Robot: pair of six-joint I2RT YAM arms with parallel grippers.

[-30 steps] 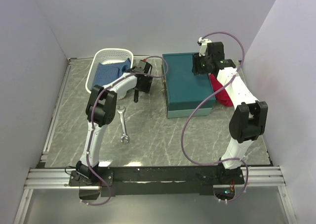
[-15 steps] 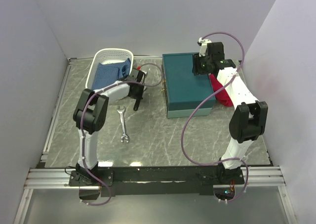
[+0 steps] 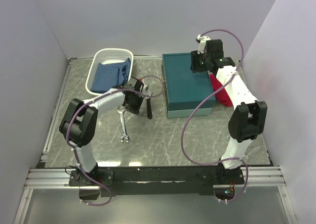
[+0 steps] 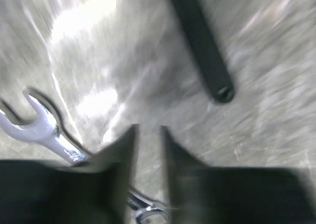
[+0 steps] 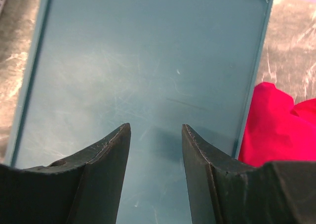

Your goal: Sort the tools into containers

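The closed teal box [image 3: 187, 83] stands at the back right; its lid [image 5: 148, 61] fills the right wrist view. My right gripper [image 3: 198, 66] [image 5: 155, 127] hovers open and empty over the lid's far right part. My left gripper [image 3: 132, 101] [image 4: 148, 130] is low over the table, its jaws a narrow gap apart with nothing between the tips. A black-handled tool [image 3: 148, 106] [image 4: 200, 43] lies on the table just right of it, apart from the fingers. A silver open-ended spanner [image 3: 123, 126] [image 4: 42, 127] lies on the near left of it, its shaft running under the left finger.
A white basket [image 3: 98, 56] holding a blue cloth [image 3: 109, 73] stands at the back left. A red cloth [image 3: 223, 93] lies between the box and the right wall. The thin red tip near the basket is part of my left gripper. The left wrist view is blurred.
My left arm has swung from beside the basket toward the near side. The black-handled tool moved with it and now lies free on the table. The right gripper has barely moved.
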